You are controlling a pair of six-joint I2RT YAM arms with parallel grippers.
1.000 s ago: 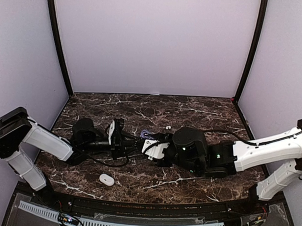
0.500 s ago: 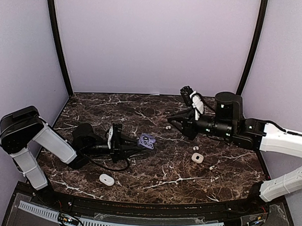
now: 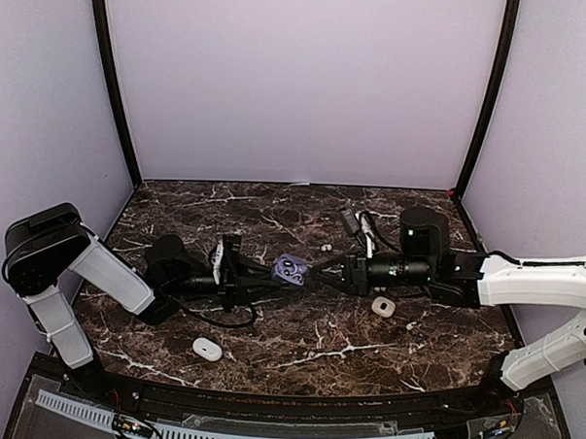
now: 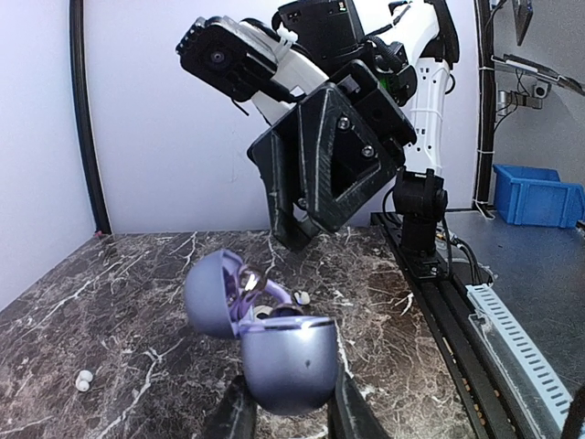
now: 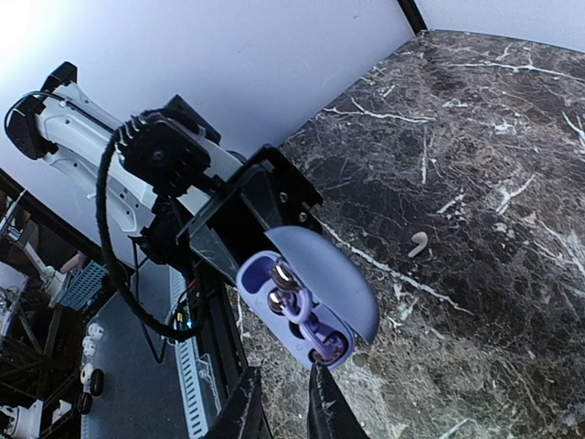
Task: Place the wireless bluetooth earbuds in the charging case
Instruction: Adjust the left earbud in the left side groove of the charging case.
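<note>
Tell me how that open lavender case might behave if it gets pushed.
The lavender case looks smooth and rounded and is pinched low by the left gripper, so it may slip or pivot. Its open lid would probably swing if nudged.

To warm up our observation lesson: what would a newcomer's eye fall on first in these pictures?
The open lavender charging case, lifted mid-scene in the jaws of the left gripper. The right gripper reaches in from the opposite side, its tips right at the case's open face. A white case lies near the table's front edge.
</note>
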